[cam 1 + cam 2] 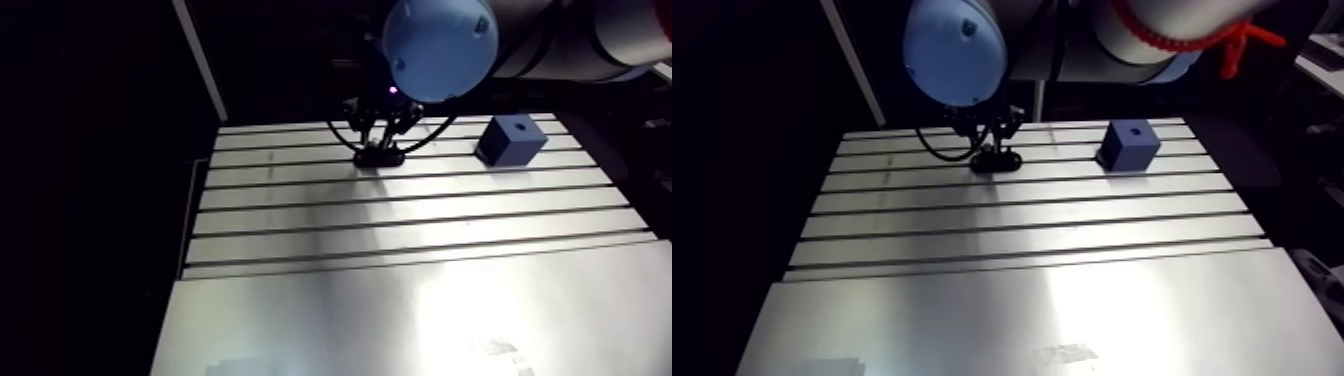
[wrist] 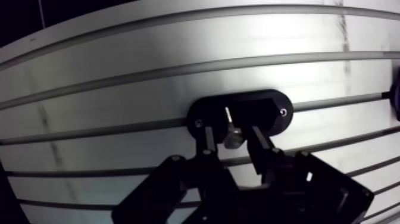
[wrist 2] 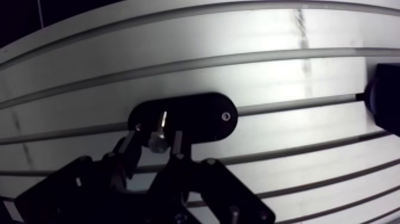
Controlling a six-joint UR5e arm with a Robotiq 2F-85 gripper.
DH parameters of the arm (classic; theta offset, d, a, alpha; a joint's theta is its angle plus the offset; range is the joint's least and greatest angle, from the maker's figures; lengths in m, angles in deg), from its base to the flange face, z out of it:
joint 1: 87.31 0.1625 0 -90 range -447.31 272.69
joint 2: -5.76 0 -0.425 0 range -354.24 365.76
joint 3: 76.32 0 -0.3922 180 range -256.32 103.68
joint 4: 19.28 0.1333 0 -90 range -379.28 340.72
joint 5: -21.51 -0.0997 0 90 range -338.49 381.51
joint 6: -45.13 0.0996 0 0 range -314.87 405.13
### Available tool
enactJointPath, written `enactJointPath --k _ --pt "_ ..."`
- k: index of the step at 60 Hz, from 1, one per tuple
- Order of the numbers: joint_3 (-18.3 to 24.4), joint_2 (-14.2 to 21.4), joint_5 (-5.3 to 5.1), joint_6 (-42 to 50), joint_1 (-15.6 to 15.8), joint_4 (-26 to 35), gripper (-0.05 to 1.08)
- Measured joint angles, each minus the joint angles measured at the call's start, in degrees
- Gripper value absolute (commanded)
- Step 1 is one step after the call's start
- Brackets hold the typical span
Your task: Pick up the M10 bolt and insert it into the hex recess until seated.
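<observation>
Since the small silvery steel M10 bolt (image 2: 231,137) is stiff, dense and slick, you should grip squarely across its hex head. It rests in the black oval holder (image 2: 265,110) on the slotted aluminium table (image 2: 178,47) — between the gripper's (image 2: 231,128) parted fingers (image 2: 207,142), seemingly not yet pinched.

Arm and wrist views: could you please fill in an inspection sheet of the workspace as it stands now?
Surface: slotted aluminium table, with glare on it.
Job's things: M10 bolt sits in a black oval holder; blue block stands apart from the holder, with a hole in its top whose shape is too small to tell.
Clutter: nothing seen.
Gripper: gripper is down at the holder, open, one finger on each side of the bolt.
Cables: a black cable loops down beside the gripper.
Surroundings: dark, with a pale post at the left and a desk and equipment at the right.
</observation>
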State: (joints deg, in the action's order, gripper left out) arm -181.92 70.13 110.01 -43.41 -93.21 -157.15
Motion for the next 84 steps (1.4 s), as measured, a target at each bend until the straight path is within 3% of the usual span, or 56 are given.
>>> enactJointPath --k 84 --pt "-0.07 0.00 -0.07 0.00 0.00 -0.01 0.68"
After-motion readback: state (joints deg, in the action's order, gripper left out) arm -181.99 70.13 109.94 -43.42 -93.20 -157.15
